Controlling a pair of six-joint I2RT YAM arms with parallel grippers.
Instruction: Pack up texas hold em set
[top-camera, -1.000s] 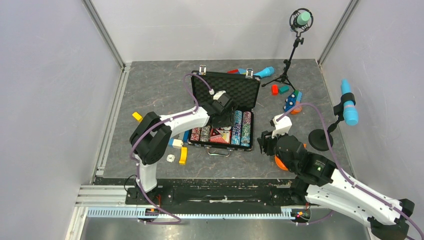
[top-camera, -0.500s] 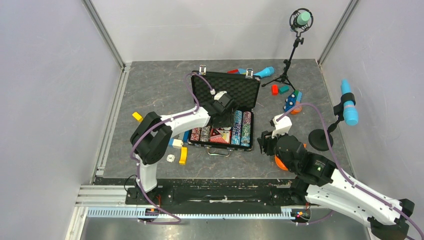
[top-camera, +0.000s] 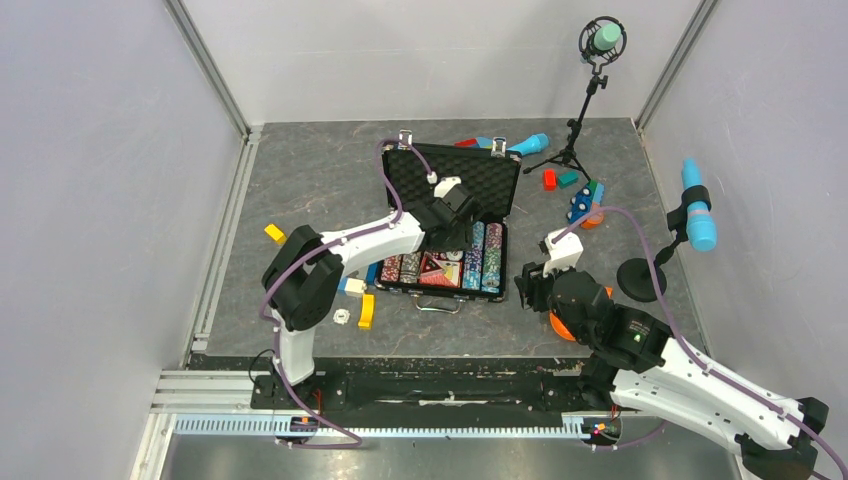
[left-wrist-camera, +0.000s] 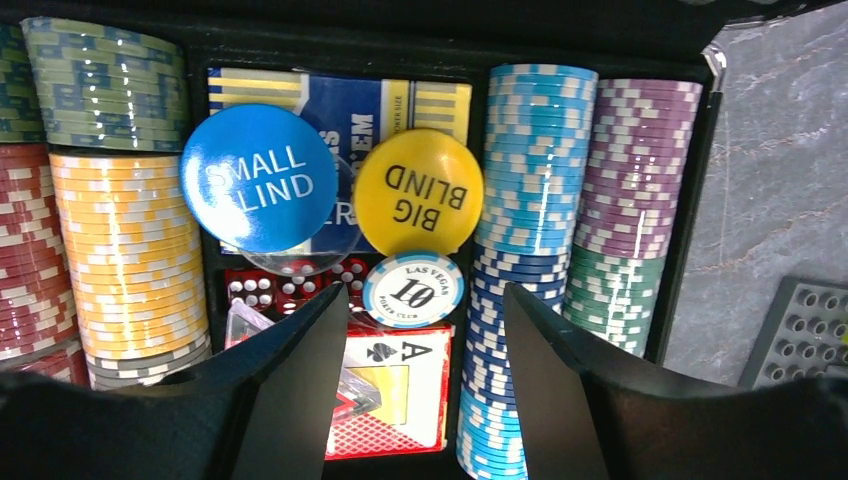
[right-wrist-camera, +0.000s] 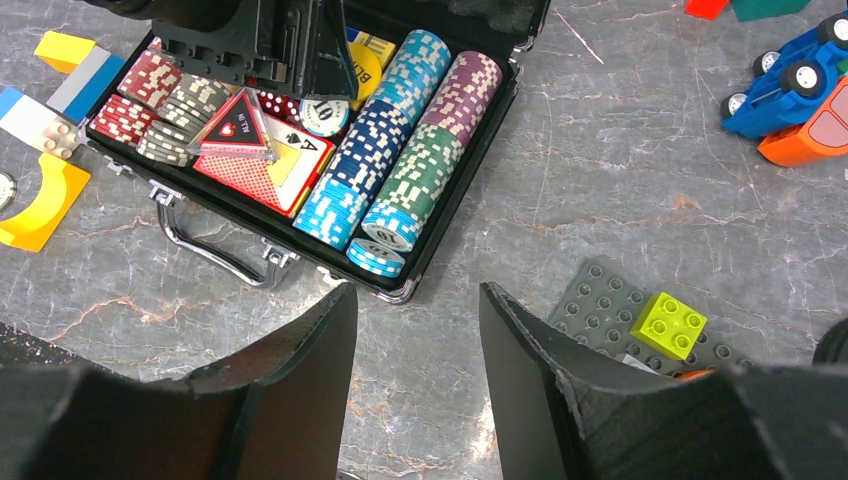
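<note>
Over the open briefcase (top-camera: 480, 180), the left gripper (left-wrist-camera: 425, 295) hangs above a white chip (left-wrist-camera: 413, 290), jaws apart and empty. Beside the case, the right gripper (right-wrist-camera: 415, 295) also stands open, empty.

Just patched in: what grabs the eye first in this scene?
The open black briefcase mid-table, packed with bright rows of poker chips. In its middle compartment a blue SMALL BLIND button and a yellow BIG BLIND button lie over the cards, with the left hand open just above them.
</note>
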